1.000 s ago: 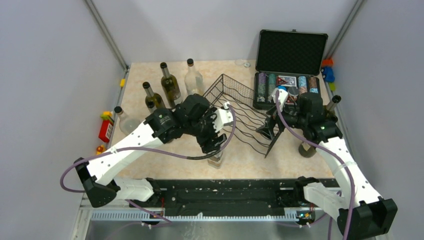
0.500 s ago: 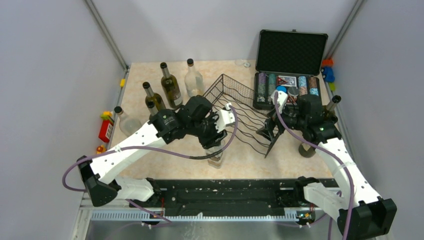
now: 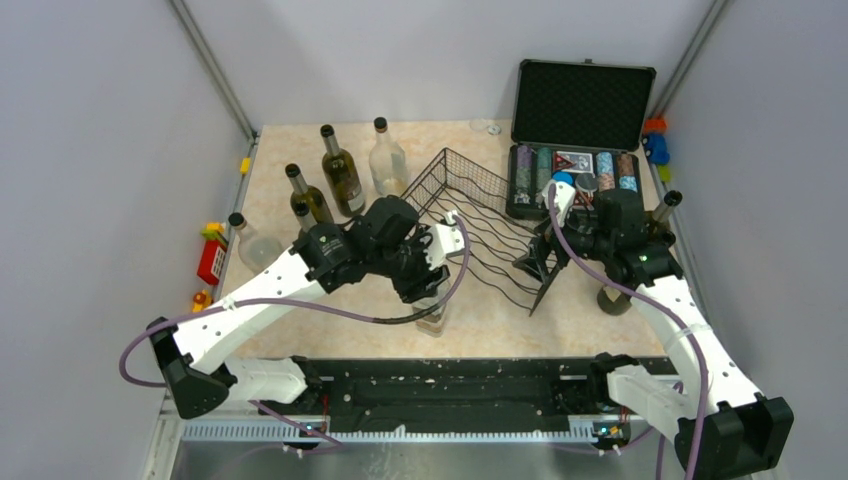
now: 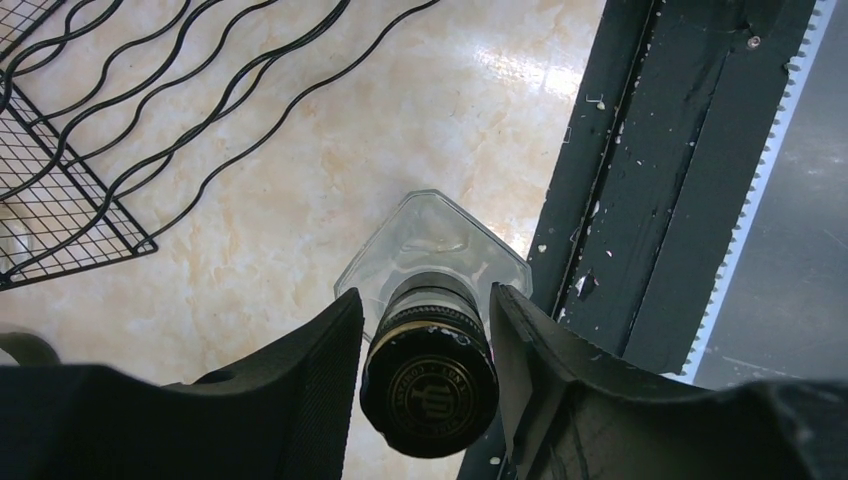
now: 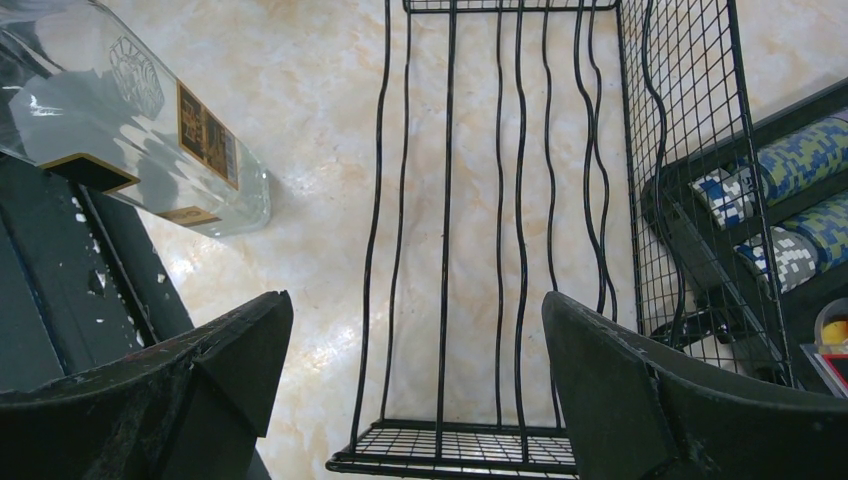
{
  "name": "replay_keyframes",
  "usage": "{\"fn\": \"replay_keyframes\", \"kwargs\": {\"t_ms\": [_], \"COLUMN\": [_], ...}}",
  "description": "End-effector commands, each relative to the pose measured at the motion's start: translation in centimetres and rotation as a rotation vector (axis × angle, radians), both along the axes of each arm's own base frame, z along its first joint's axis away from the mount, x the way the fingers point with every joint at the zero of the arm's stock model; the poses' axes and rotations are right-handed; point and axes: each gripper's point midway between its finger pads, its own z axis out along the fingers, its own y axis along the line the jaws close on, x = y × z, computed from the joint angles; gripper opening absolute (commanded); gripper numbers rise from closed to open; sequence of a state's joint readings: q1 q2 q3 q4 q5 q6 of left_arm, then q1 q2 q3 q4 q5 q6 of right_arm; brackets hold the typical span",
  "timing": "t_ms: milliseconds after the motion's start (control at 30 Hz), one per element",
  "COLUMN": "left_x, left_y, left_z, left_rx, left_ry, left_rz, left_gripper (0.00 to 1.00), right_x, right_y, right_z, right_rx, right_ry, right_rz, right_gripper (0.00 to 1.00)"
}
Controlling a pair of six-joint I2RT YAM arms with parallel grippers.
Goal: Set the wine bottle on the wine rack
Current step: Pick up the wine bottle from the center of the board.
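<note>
Left wrist view looks straight down on the wine bottle (image 4: 430, 385), a clear, square-shouldered bottle with a black cap, standing upright on the bench (image 4: 300, 180) close to its near edge, beside the black rail there. The left pincer (image 4: 426, 292) is closing on the bottle's neck, one dark finger on each side just under the cap. The wine rack (image 4: 70, 200) lies a little way off toward the far side, not touching the bottle.

From the top external view, the rack (image 3: 480, 215) sits near the middle of the bench, its raised grid end toward the far edge. The right pincer (image 3: 540, 262) hangs over the rack's near right corner. Its fingers (image 5: 620, 400) are spread wide and grasp nothing, with wavy wires showing between them. Four other bottles (image 3: 340, 175) stand toward the far left corner, and an open black case (image 3: 582, 105) of chips sits at the far right corner.
</note>
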State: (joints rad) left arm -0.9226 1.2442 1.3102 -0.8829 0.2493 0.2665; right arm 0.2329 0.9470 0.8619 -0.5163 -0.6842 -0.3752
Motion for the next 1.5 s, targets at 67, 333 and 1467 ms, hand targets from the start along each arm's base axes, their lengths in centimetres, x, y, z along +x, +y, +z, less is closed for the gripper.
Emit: {"fn": "replay_keyframes", "kwargs": {"t_ms": [67,333,1467], "left_x": [-0.1,-0.2,6.4], "left_y": [-0.7,-1.0,1.0], "left_z": [1.7,1.4,13.4], "left_rx": [-0.062,-0.062,-0.555], "left_ry": [-0.028,-0.011,0.177], "left_rz": [-0.022,-0.03,0.274], "left_gripper": [0.48,0.24,0.0], "right_x": [0.4,0.4,-2.5], "right_y": [0.5,0.5,13.1], "right_z": [1.1,1.3,2.8], "right_rx": [0.007,0.005,0.155], "right_ry": [-0.057,-0.061,0.107], "right_rz": [0.025,0.028,0.405], "right_gripper": [0.98,0.98,0.99]}}
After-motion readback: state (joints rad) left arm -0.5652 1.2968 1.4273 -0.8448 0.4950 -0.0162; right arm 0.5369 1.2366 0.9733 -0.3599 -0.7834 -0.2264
